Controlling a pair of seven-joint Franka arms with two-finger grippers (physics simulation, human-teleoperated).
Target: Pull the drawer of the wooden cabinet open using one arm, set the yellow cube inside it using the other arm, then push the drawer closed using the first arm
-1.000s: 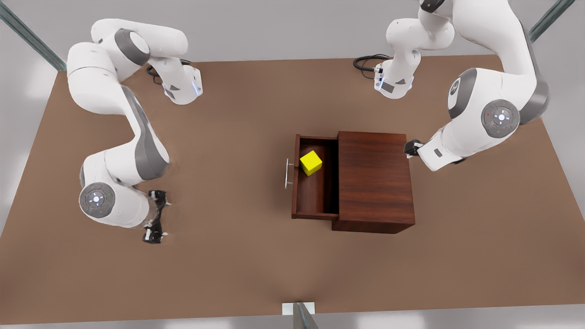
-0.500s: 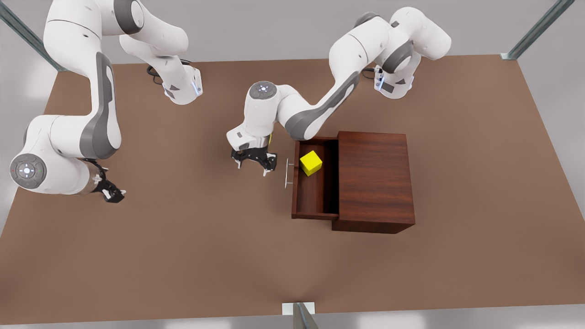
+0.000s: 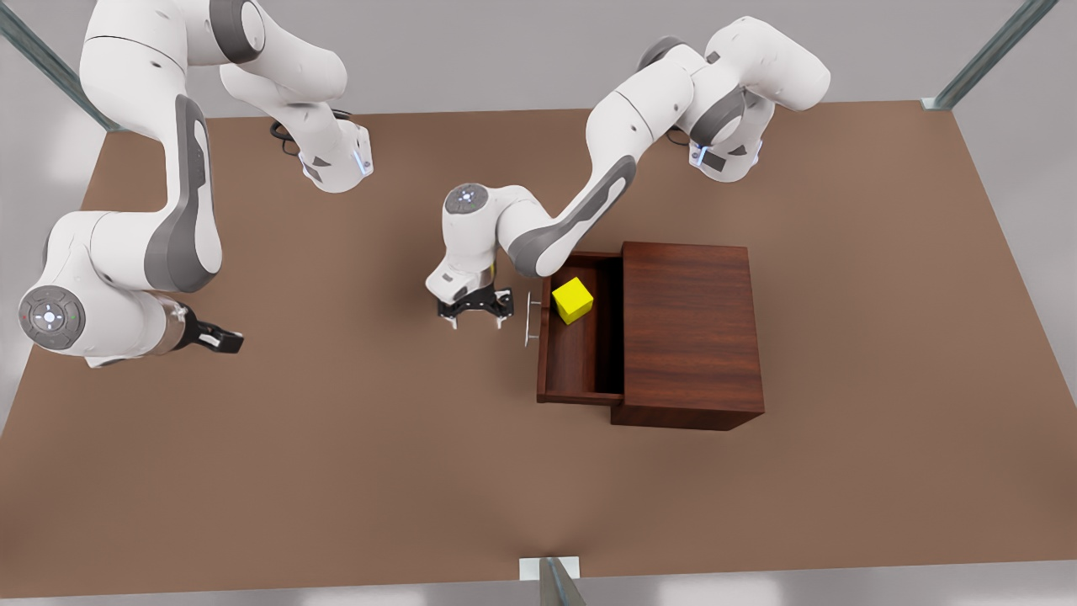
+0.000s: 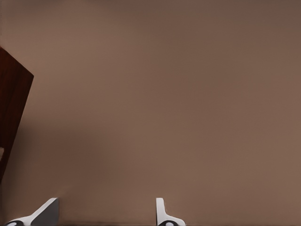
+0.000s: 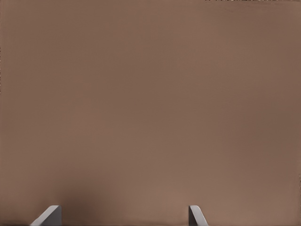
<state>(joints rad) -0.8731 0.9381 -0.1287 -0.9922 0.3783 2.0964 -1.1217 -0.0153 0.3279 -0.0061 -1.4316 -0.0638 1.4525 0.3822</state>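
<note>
The wooden cabinet [image 3: 690, 328] stands right of the table's middle in the front view. Its drawer [image 3: 580, 370] is pulled out toward the front view's left. The yellow cube [image 3: 572, 300] lies inside it near the far end. My left gripper [image 3: 478, 322] hangs open just left of the silver bar handle [image 3: 528, 320], a small gap away. In the left wrist view its fingertips [image 4: 162, 212] stand apart over bare table, with a corner of dark wood [image 4: 11, 113] beside them. My right gripper [image 3: 229, 340] waits open near the front view's left edge, its fingertips [image 5: 195, 213] spread over the table.
Both arm bases [image 3: 336, 164] [image 3: 724, 160] stand along the far edge with black cables. Metal posts [image 3: 984, 50] rise at the back corners. A small bracket [image 3: 549, 568] sits at the near edge. Brown tabletop [image 3: 379, 463] stretches wide in front of the cabinet.
The left arm swung from behind the cabinet round to the drawer front and edged closer to the handle. The right arm drew back toward the left edge. Drawer and cube stayed put.
</note>
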